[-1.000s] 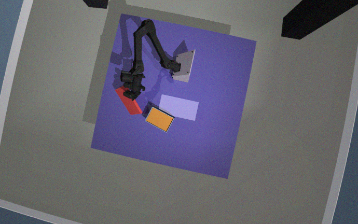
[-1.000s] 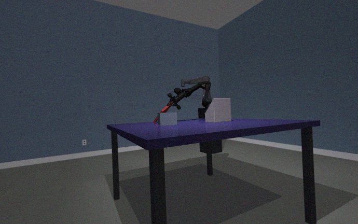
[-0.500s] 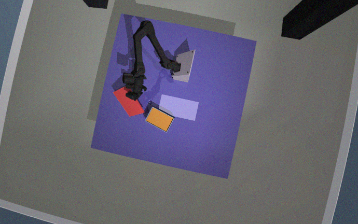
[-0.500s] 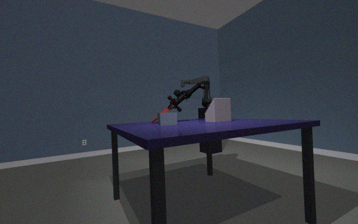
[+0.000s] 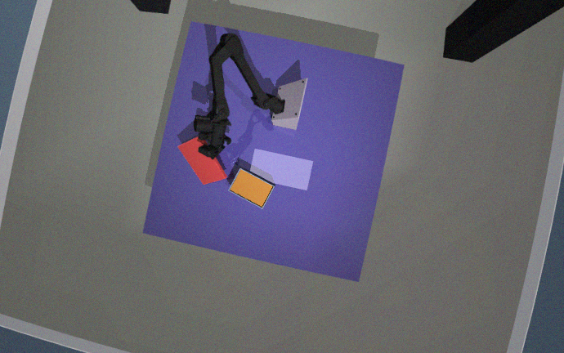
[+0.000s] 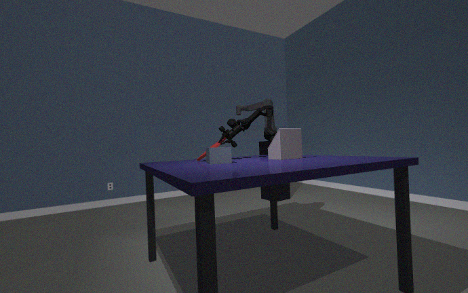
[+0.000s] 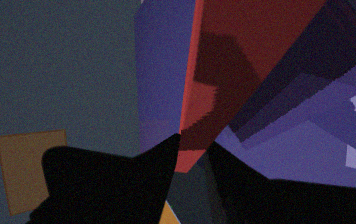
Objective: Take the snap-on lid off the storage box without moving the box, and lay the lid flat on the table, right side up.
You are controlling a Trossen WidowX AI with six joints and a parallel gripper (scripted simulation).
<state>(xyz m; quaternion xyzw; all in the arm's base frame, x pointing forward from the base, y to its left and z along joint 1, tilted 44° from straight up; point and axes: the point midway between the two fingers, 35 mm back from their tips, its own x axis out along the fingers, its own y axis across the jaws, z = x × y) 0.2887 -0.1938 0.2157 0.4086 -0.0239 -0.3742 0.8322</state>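
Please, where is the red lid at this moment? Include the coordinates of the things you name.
In the top view, the red lid (image 5: 202, 163) (image 6: 203, 154) (image 7: 225, 55) is left of the orange-topped box (image 5: 251, 187) (image 6: 219, 154); it leans, tilted, in the pincer (image 5: 212, 154) (image 6: 224, 140) (image 7: 192, 141).
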